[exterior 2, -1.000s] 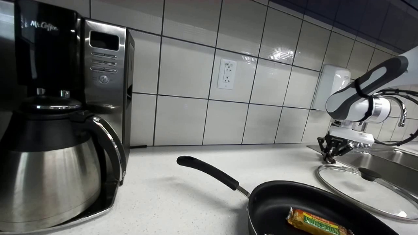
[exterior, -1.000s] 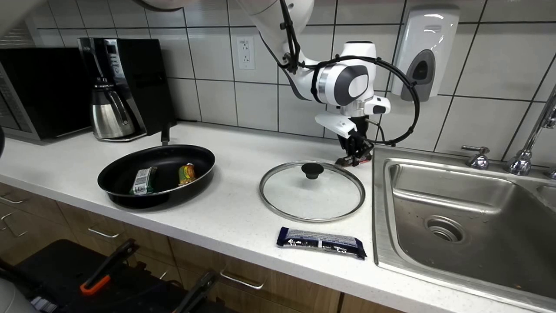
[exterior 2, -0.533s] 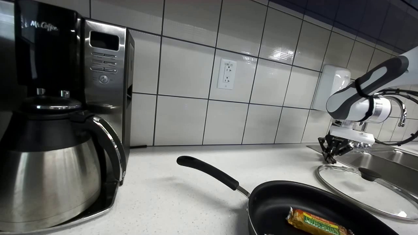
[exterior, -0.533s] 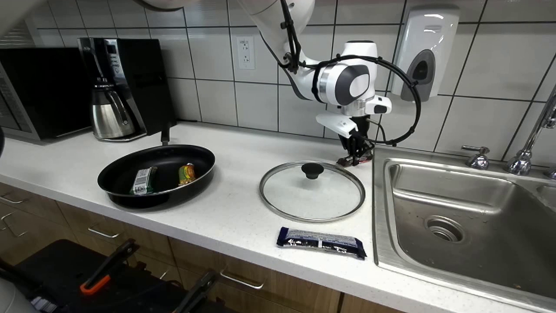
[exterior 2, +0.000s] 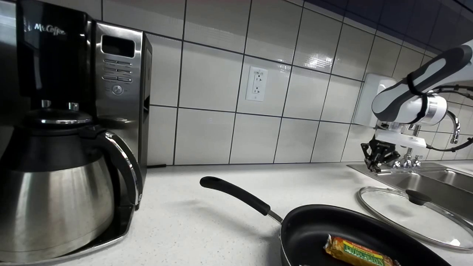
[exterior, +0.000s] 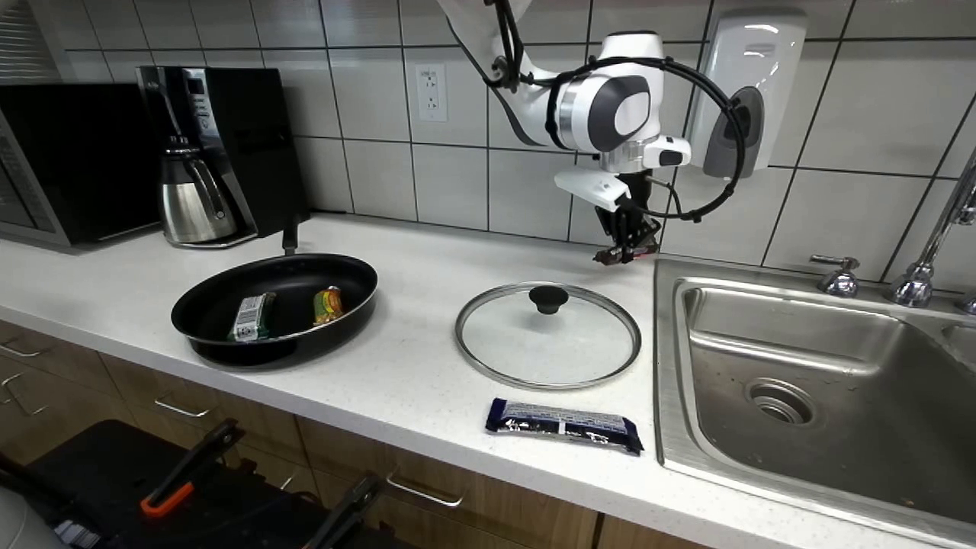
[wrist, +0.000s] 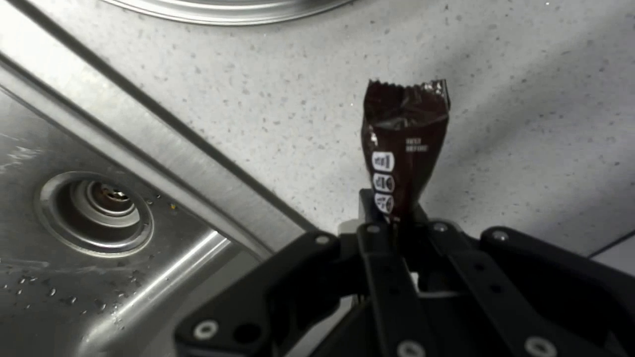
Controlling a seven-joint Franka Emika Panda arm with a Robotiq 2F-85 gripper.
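Note:
My gripper (exterior: 629,255) is shut on a dark brown wrapped bar (wrist: 404,131), held a little above the counter near the wall, beside the sink's back corner. In the wrist view the crimped end of the wrapper sticks out past the fingers, and the rest is hidden between and behind them. An exterior view shows the gripper (exterior 2: 375,168) in the air behind the glass lid (exterior 2: 410,221). The lid (exterior: 549,347), with its black knob, lies flat on the counter. A dark blue wrapped bar (exterior: 564,425) rests near the front edge.
A black pan (exterior: 293,282) holds a green-and-white wrapped bar (exterior: 252,316) and an orange-yellow one (exterior: 328,305). To the right are a steel sink (exterior: 839,404) and a faucet (exterior: 923,267). A soap dispenser (exterior: 751,91) hangs on the wall; a coffee maker (exterior: 244,145) stands left.
The gripper has risen from the counter, lifting the brown bar with it. The lid, the pan and the other bars stay where they were.

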